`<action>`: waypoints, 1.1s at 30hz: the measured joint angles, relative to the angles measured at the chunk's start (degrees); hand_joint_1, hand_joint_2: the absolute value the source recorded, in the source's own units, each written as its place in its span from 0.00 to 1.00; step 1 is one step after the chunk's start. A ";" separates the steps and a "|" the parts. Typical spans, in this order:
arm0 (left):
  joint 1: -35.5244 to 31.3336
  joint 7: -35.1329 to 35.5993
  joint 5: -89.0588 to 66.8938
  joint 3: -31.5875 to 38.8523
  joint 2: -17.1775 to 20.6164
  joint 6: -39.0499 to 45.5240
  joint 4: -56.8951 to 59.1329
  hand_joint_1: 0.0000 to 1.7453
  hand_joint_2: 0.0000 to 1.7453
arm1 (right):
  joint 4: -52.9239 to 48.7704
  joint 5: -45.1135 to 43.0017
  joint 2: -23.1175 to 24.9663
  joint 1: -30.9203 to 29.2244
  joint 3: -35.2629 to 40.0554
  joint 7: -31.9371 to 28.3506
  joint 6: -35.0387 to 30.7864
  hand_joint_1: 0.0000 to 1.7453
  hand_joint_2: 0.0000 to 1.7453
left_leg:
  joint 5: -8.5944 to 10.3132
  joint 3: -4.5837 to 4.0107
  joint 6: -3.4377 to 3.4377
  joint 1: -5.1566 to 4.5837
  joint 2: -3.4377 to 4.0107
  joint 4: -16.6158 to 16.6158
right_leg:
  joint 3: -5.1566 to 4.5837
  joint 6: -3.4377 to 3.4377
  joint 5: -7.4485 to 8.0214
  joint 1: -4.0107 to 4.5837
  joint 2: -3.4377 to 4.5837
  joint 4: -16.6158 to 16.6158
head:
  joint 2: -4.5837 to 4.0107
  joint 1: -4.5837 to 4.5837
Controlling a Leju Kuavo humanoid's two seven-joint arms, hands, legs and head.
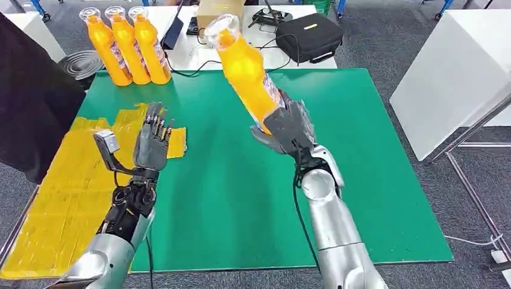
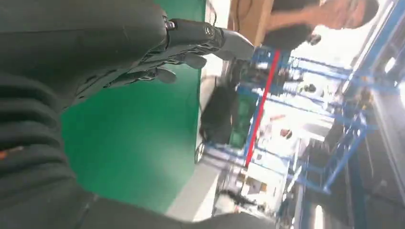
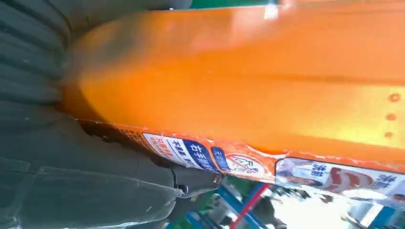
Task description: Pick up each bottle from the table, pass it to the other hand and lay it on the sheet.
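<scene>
My right hand (image 1: pixel 290 127) grips the lower part of an orange bottle (image 1: pixel 246 69) with a clear cap, raised over the middle of the green mat and tilted toward the left. Up close, the bottle (image 3: pixel 248 81) shows its printed label, with my right hand (image 3: pixel 71 181) wrapped round it. My left hand (image 1: pixel 152 141) is raised to the left of the bottle, palm up, fingers apart, holding nothing; the left hand (image 2: pixel 143 47) is also seen over the mat. The yellow sheet (image 1: pixel 66 180) lies at the mat's left side. Three more orange bottles (image 1: pixel 128 45) stand upright at the far left corner.
The green mat (image 1: pixel 241 180) covers the table. Behind it lie a black bag (image 1: pixel 308 37), cables and a cardboard box (image 1: pixel 218 9). A person in dark clothing (image 1: pixel 30 96) stands at the left. A white cabinet (image 1: pixel 458 72) is at the right.
</scene>
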 measured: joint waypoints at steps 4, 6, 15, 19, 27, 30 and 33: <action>-0.42 0.79 1.55 -2.18 -0.63 -0.15 -0.11 0.00 1.00 | 4.93 -4.93 0.35 -2.64 3.79 0.37 -3.11 1.00 1.00 | 0.00 -0.09 0.00 0.00 -0.02 0.00 | -0.07 0.00 0.00 0.00 -0.01 0.00 | 0.00 -0.02; -0.50 1.44 2.31 -3.01 -0.85 -0.04 -0.46 0.00 1.00 | 8.47 -8.73 0.48 -4.14 6.35 0.79 -5.20 1.00 1.00 | 0.00 -0.11 0.00 0.00 -0.02 -0.01 | -0.09 0.00 0.00 0.00 -0.01 0.01 | 0.00 -0.02; -0.69 2.34 3.67 -7.01 -1.29 0.55 -1.84 0.00 1.00 | 25.30 -21.34 0.53 -7.69 21.71 -0.22 -10.76 1.00 1.00 | 0.00 -0.16 0.00 0.00 -0.16 0.00 | -0.15 -0.01 -0.02 0.00 -0.13 0.01 | 0.00 -0.02; -1.45 2.25 3.82 -8.26 -1.62 0.85 -1.75 0.00 1.00 | 30.65 -20.63 0.42 -7.74 22.25 -1.38 -11.00 1.00 1.00 | 0.00 -0.22 0.00 -0.06 -0.18 0.00 | -0.19 0.00 -0.01 -0.08 -0.15 0.01 | 0.00 -0.02; -2.13 3.19 4.26 -9.81 -2.64 1.22 -1.75 0.00 1.00 | 34.98 -13.27 -0.28 -7.47 17.42 -1.86 -10.67 1.00 1.00 | 0.00 -0.22 0.00 -0.08 -0.17 0.01 | -0.21 0.00 -0.01 -0.10 -0.15 0.01 | 0.00 -0.02; -2.40 3.19 4.24 -10.31 -2.73 0.92 -1.75 0.00 1.00 | 35.09 -10.40 -0.39 -7.02 14.69 -1.86 -10.34 1.00 1.00 | 0.00 -0.22 0.00 -0.08 -0.17 0.01 | -0.22 0.00 -0.01 -0.09 -0.15 0.01 | 0.00 -0.04; -2.59 3.24 4.09 -10.55 -2.99 0.52 -1.75 0.00 1.00 | 35.06 -7.87 -0.39 -6.72 12.20 -1.86 -9.95 1.00 1.00 | 0.00 -0.23 0.00 -0.08 -0.17 0.01 | -0.22 0.00 -0.01 -0.10 -0.15 0.01 | 0.00 -0.02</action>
